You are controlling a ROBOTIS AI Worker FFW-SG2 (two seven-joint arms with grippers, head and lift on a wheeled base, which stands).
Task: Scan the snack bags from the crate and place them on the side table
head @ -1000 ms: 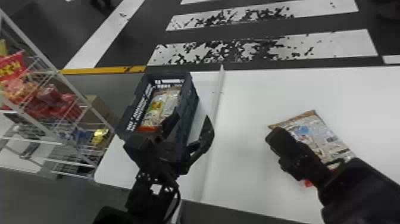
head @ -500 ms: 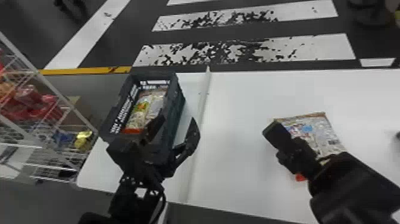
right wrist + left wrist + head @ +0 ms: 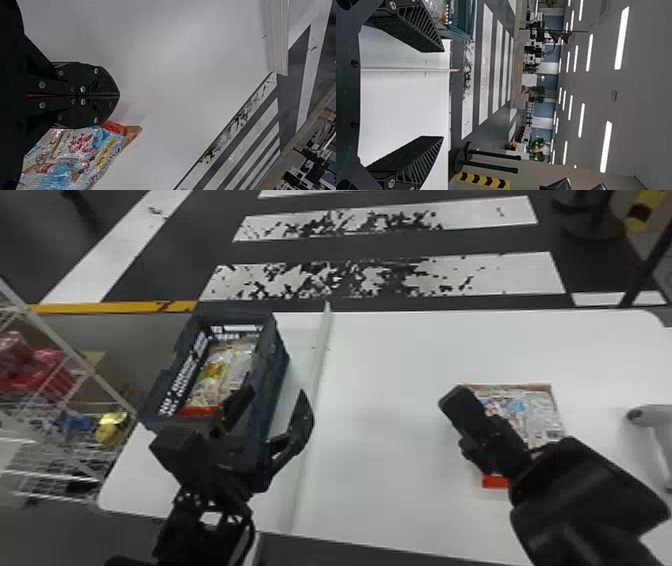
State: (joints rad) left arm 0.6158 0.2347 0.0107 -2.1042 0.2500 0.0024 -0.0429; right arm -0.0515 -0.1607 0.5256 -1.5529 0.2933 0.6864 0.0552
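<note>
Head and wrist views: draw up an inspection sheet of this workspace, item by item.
surface: white tabletop, raised strip across it
job's things: snack bags in crate; loose bag on tabletop; possible scanner at right
clutter: nothing seen
grippers: left pincer open near crate; right pincer shut, beside loose bag
cables: black loop at left wrist, apparently cable
surroundings: stocked wire rack at left; striped floor beyond
</note>
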